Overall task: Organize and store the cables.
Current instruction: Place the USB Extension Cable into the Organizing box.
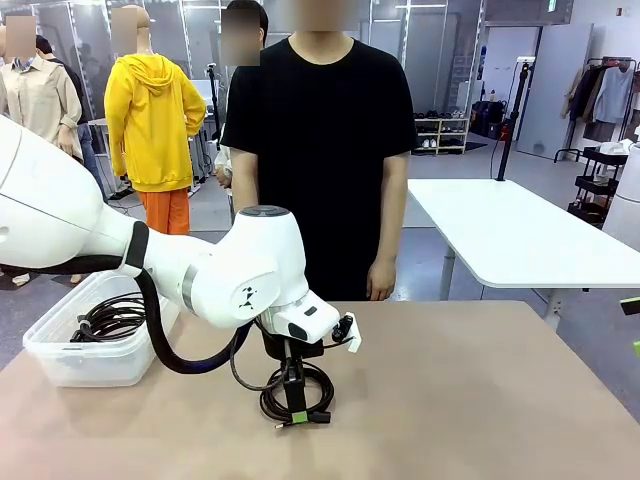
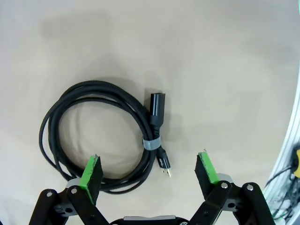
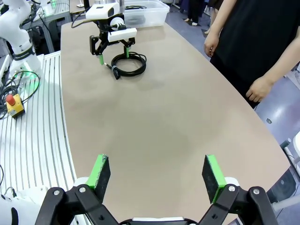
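Left end effector (image 2: 150, 171) hangs open over a coiled black cable (image 2: 101, 136), grey-banded.

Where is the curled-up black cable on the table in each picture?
Front view: coiled cable low and middle, under the left hand.
Left wrist view: left of middle, between the open green pads.
Right wrist view: far up, left of middle.
Shared landmark: the left hand's green pads.

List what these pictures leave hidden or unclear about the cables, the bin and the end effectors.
- Coiled cable, front view: its far side sits behind the left end effector.
- Clear bin, front view: the left arm covers its right end; the count of cords inside cannot be told.
- Same bin, right wrist view: cut by the top edge.
- Right end effector: open above bare table.
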Tool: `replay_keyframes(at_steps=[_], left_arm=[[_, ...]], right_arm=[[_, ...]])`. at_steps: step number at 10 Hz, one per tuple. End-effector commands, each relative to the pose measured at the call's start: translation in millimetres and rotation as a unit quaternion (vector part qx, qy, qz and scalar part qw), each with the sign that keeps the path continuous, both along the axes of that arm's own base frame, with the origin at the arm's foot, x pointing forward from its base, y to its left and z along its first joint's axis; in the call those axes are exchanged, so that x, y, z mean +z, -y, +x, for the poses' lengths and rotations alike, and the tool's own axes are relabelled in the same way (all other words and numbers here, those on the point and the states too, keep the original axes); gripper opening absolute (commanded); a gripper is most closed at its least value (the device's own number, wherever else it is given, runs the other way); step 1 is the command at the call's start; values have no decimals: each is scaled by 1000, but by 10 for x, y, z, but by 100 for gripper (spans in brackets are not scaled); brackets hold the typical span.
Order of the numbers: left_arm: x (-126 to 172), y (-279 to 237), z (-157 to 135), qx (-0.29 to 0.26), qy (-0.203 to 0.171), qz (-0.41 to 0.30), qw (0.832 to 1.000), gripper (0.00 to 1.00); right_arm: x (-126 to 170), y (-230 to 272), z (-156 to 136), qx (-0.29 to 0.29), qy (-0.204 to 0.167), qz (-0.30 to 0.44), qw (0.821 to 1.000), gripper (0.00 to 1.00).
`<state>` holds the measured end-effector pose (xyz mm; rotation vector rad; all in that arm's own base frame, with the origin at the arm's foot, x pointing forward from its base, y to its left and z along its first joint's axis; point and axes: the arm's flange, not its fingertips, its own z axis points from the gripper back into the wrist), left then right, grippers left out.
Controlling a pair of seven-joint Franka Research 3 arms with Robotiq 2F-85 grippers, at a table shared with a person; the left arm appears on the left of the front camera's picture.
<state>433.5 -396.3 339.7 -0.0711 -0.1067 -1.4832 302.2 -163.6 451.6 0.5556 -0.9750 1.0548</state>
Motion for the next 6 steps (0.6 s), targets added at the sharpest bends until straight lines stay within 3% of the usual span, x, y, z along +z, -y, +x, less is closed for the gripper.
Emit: replay_keyframes(at_steps=[1,6], left_arm=[[-72,101,11,13,9,-4,1000,100],[-192,168,61,9,-7,1,1000,100]], right_arm=[[-4,-1,16,5,12,2,1000,100],[-4,-1,16,5,12,2,1000,100]])
